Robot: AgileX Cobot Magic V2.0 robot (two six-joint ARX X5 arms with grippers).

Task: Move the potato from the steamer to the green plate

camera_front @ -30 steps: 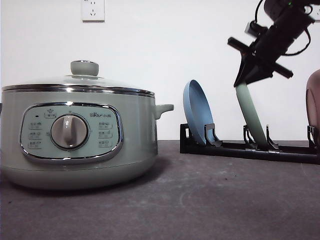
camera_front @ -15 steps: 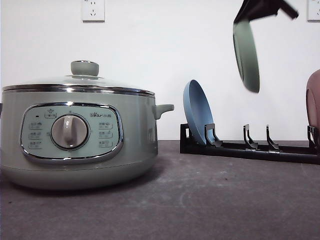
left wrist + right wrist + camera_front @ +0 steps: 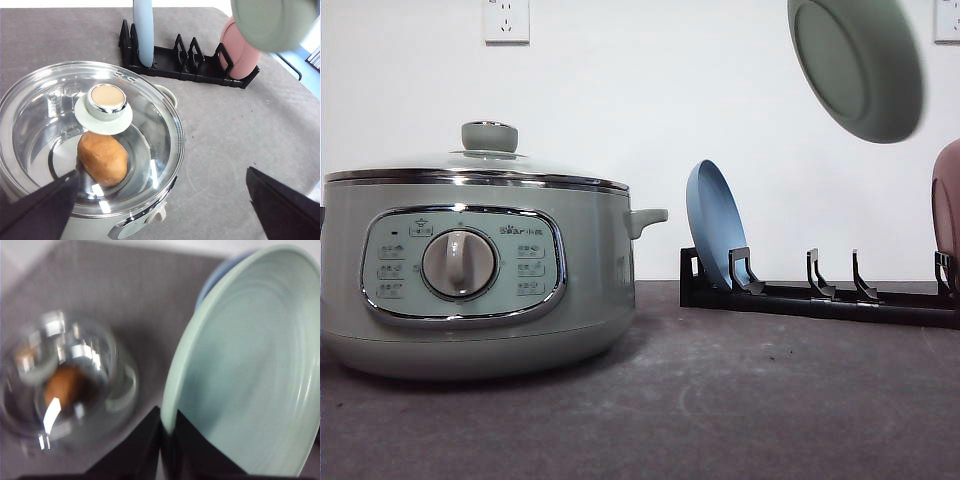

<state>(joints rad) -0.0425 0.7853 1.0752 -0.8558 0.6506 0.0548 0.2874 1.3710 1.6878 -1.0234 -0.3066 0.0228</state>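
The steamer (image 3: 470, 275) stands on the left of the table with its glass lid (image 3: 90, 135) on. Through the lid I see the orange-brown potato (image 3: 102, 157) lying inside, and it appears blurred in the right wrist view (image 3: 65, 385). The green plate (image 3: 860, 65) hangs high in the air at the upper right, tilted. My right gripper (image 3: 167, 437) is shut on the rim of the green plate (image 3: 250, 370). My left gripper (image 3: 162, 171) hovers open above the steamer, with nothing between its widely spread fingers.
A black plate rack (image 3: 820, 295) stands at the back right of the table. A blue plate (image 3: 715, 225) stands upright in it, and a pink plate (image 3: 948, 215) at its right end. Two middle slots (image 3: 835, 275) hold nothing. Grey tabletop (image 3: 720, 400) lies in front.
The green plate has come out of its rack slot, risen toward the top of the front view, and turned from edge-on to showing a broad face. The steamer is unmoved.
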